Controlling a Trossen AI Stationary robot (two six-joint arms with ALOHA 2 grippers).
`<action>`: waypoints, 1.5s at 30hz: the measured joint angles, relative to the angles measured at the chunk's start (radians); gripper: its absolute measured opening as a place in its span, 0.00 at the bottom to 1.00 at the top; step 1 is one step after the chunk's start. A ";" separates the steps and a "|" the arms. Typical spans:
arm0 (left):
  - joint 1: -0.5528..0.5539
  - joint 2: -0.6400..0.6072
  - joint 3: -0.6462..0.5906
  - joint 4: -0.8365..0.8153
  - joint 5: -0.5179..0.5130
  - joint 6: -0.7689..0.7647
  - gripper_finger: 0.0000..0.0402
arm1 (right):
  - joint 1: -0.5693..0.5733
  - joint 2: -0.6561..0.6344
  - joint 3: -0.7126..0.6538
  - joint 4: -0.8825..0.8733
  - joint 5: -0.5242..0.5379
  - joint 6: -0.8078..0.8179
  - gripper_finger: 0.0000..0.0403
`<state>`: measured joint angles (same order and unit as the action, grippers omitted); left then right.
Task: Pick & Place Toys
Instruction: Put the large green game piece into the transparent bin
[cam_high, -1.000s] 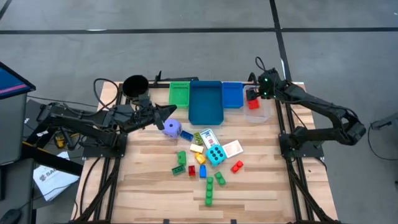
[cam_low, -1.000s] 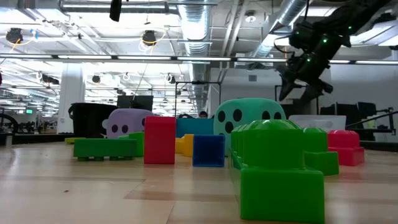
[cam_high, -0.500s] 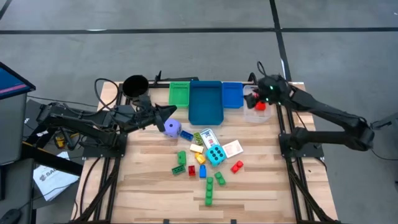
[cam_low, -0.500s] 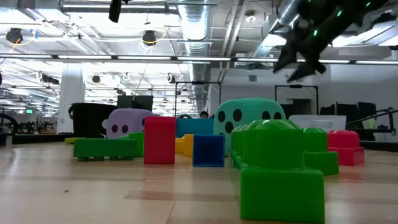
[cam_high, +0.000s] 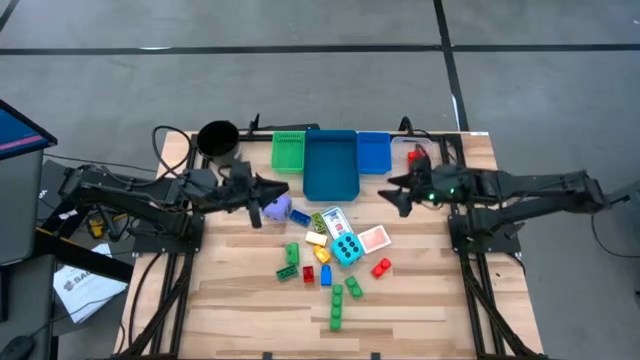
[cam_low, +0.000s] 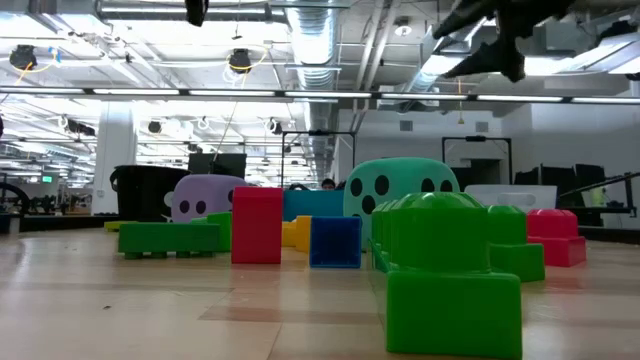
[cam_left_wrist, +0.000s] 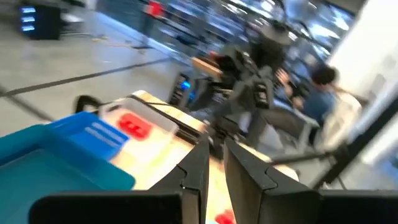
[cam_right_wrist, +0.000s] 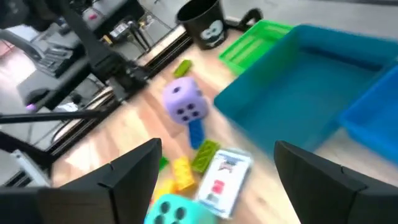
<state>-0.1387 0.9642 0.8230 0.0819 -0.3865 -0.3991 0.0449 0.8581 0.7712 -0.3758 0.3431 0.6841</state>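
The right gripper (cam_high: 397, 192) now hangs to the right of centre in the high view, just off the lower right corner of the big teal bin (cam_high: 331, 165). A second ago it sat over the clear bin (cam_high: 413, 172) in the upper right; it has since swung down and inward toward the toy pile. Its fingers (cam_right_wrist: 134, 171) stand wide apart with nothing between them, though they have narrowed slightly. A red brick (cam_high: 416, 157) lies in the clear bin, so a drop there looks finished and the arm seems to be going back for another toy.

Its wrist view looks across the pile: the purple die (cam_right_wrist: 183, 103), a playing card (cam_right_wrist: 222, 177), a yellow brick (cam_right_wrist: 181, 172) and the edge of the cyan dotted die (cam_right_wrist: 168, 211).

The left gripper (cam_high: 262, 200) sits left of centre in the high view, its tip just beside the purple die (cam_high: 278, 208), having turned a little toward it. Its fingers (cam_left_wrist: 196, 168) are pressed nearly together and hold nothing.

Most toys are unsorted on the surface (cam_high: 420, 290) below the bins: the cyan dotted die (cam_high: 347, 249), two cards (cam_high: 372, 239), a red brick (cam_high: 381, 268) lower right, and green bricks (cam_high: 339, 305) lowest of all. The small green bin (cam_high: 288, 151) and small blue bin (cam_high: 373, 152) flank the teal one. I judge the task to be early, with many picks left.
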 joint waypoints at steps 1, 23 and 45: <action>0.000 0.000 0.000 0.000 0.023 0.025 0.11 | 0.033 0.012 -0.001 0.019 0.032 0.018 0.76; 0.000 0.000 0.000 -0.347 0.153 0.435 0.46 | 0.349 0.343 0.245 0.226 0.446 0.096 0.76; 0.057 0.252 0.000 -0.451 0.475 0.421 0.51 | 0.334 0.431 0.540 -0.194 0.417 -0.070 0.76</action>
<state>-0.0818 1.2161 0.8230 -0.3694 0.0882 0.0215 0.3790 1.2895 1.3109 -0.5694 0.7601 0.6139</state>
